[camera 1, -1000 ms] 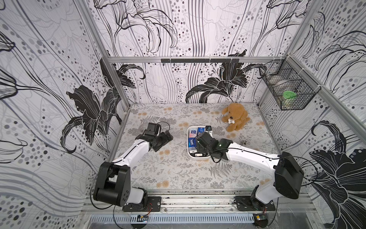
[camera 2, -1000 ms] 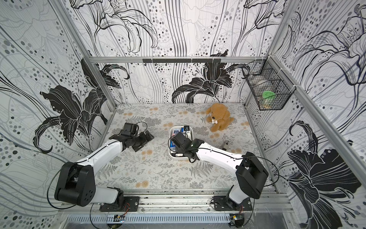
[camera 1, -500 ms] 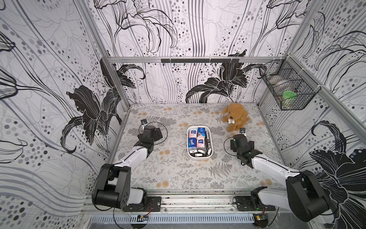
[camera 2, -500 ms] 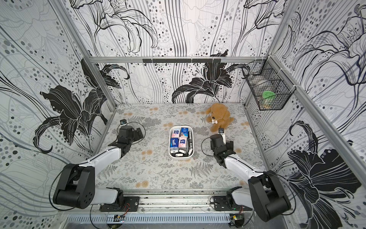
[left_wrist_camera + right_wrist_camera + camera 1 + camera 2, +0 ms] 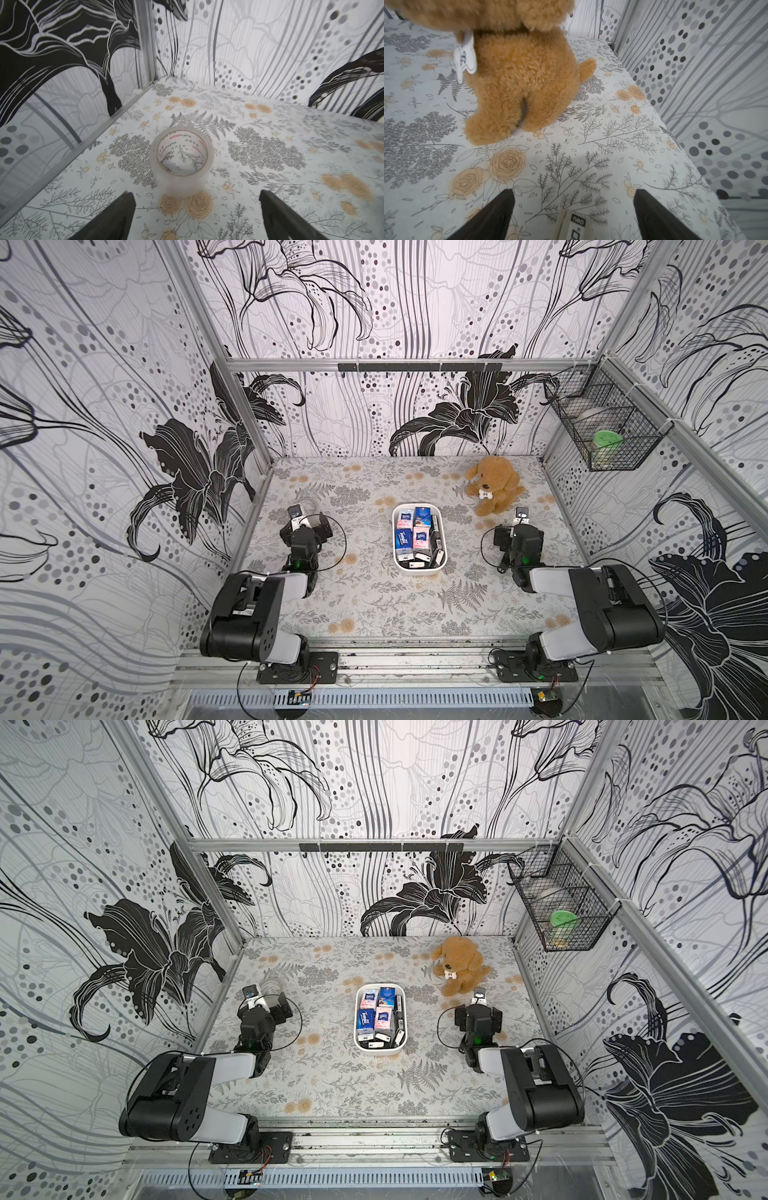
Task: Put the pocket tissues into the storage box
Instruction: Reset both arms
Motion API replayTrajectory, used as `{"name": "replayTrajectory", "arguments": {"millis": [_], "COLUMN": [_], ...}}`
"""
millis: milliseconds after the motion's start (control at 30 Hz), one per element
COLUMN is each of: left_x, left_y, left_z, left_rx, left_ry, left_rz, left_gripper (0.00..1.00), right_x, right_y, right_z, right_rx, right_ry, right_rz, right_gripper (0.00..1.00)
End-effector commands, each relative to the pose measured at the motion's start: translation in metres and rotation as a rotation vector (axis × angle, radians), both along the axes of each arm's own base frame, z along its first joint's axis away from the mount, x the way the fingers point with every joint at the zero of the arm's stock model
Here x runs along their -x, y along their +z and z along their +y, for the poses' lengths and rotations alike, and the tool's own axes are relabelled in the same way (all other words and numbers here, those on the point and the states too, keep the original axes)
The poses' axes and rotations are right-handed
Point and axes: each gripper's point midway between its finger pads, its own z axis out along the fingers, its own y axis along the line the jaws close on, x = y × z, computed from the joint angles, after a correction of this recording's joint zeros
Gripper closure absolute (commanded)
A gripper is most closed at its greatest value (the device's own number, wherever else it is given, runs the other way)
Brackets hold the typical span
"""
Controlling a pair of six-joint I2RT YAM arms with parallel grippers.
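Gaping wide and holding nothing, the left claw [image 5: 195, 218] faces a clear tape roll [image 5: 181, 153] on the worktop [image 5: 270, 166]. The right claw [image 5: 573, 214], likewise spread and empty, points at a plush dog [image 5: 521, 79]. Between both arms, the pocket tissues [image 5: 420, 537] lie inside the storage box [image 5: 419, 570].

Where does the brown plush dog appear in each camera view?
Top view: plush dog at the table's back right.
Top view: plush dog, same spot.
Left wrist: not in it.
Right wrist: close up, just ahead of the right gripper.
Shared landmark: its white bone-shaped tag.
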Motion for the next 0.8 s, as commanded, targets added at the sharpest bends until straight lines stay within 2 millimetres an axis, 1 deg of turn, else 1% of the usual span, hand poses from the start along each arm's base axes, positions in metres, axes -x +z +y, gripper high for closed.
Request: {"name": "replayTrajectory", "arguments": {"millis": [0, 33, 67, 100, 167, 200, 267, 367, 767], "left_x": [0.022, 0.019, 0.014, 0.011, 0.011, 0.011, 0.011, 0.012, 0.011], "left_y": [0.037, 0.031, 0.027, 0.029, 0.027, 0.029, 0.028, 0.029, 0.029], "left_z": [-0.001, -0.004, -0.006, -0.005, -0.006, -0.006, -0.006, -0.006, -0.006], "left_rx": [-0.022, -0.014, -0.012, -0.035, -0.018, -0.028, -0.023, -0.027, -0.024], "left_ry": [-0.014, -0.020, -0.023, -0.020, -0.023, -0.025, -0.022, -0.023, -0.023], "left_rz": [-0.248, -0.202, -0.176, -0.184, -0.168, -0.179, -0.174, -0.182, -0.179], "left_gripper": [0.02, 0.02, 0.02, 0.02, 0.02, 0.02, 0.02, 0.02, 0.02], "right_x": [0.005, 0.015, 0.016, 0.013, 0.012, 0.012, 0.012, 0.012, 0.011], "right_y": [0.029, 0.029, 0.036, 0.027, 0.032, 0.028, 0.031, 0.028, 0.029], "right_z": [0.003, -0.002, -0.003, -0.003, -0.002, -0.002, -0.003, -0.003, -0.001], "right_rx": [-0.070, -0.069, -0.061, -0.067, -0.061, -0.064, -0.058, -0.061, -0.060], "right_ry": [0.092, 0.079, 0.079, 0.073, 0.079, 0.079, 0.076, 0.075, 0.083], "right_rz": [-0.193, -0.257, -0.298, -0.222, -0.256, -0.226, -0.243, -0.226, -0.231], "right_gripper": [0.04, 0.04, 0.04, 0.04, 0.04, 0.04, 0.04, 0.04, 0.04]}}
